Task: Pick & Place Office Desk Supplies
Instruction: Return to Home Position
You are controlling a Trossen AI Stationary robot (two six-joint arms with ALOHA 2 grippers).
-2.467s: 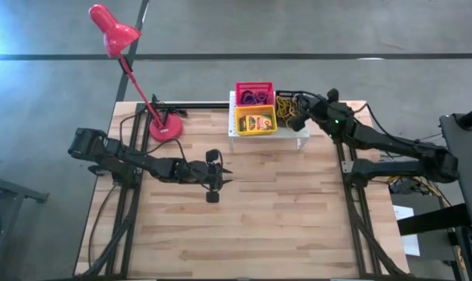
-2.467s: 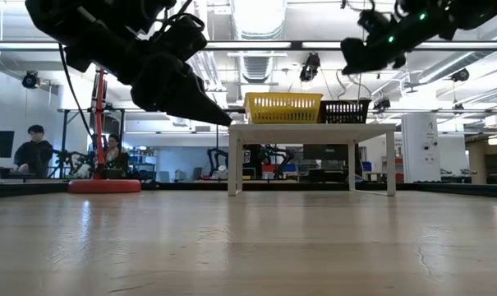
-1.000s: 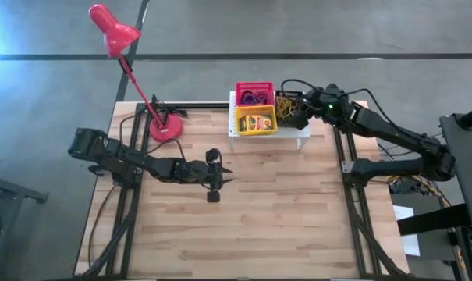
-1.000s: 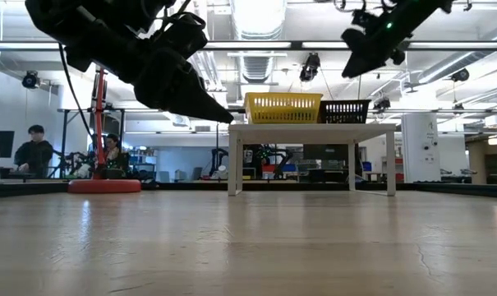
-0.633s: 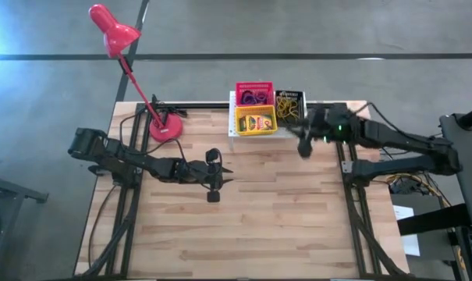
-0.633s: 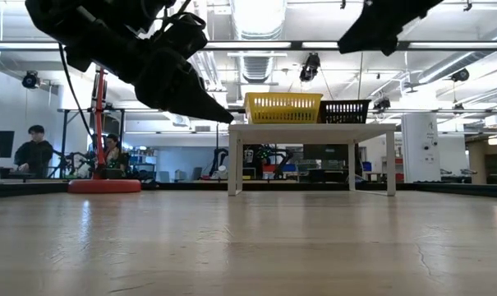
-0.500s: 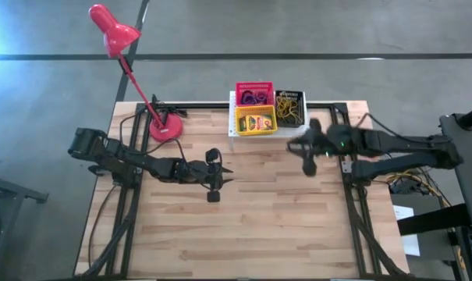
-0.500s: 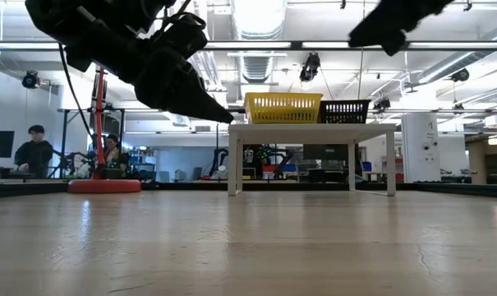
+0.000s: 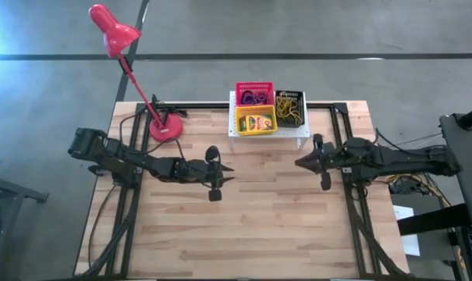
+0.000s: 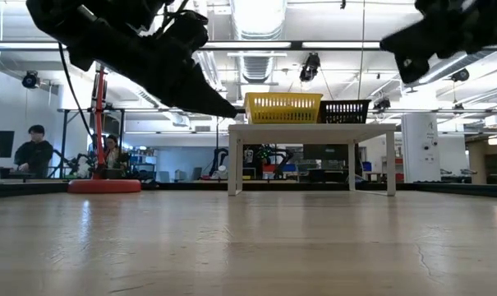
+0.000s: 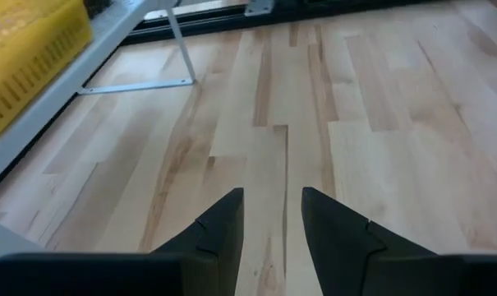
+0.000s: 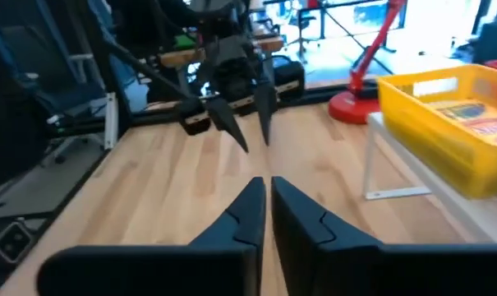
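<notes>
On the white shelf [image 9: 298, 134] at the table's far edge stand three baskets. The pink-red one [image 9: 254, 94] holds purple loops, the yellow one [image 9: 255, 120] a crayon box [image 12: 478, 115], and the black one [image 9: 289, 107] yellow loops. My left gripper [image 11: 271, 214] hangs open and empty over the table's middle left, pointing right. My right gripper [image 12: 267, 187] hovers near the table's right side, in front of the shelf. It points level toward the left arm, is shut and holds nothing.
A red desk lamp stands with its base [image 9: 166, 128] at the far left, its head reaching beyond the table. Bare wood lies between the two grippers and toward the near edge. People sit in the room beyond, at the left of the low view.
My right gripper has drawn back from above the black basket toward the table's near edge, sinking a little. It has tipped up from pointing down into the basket to lying about level, pointing left. The baskets and the left arm have kept still.
</notes>
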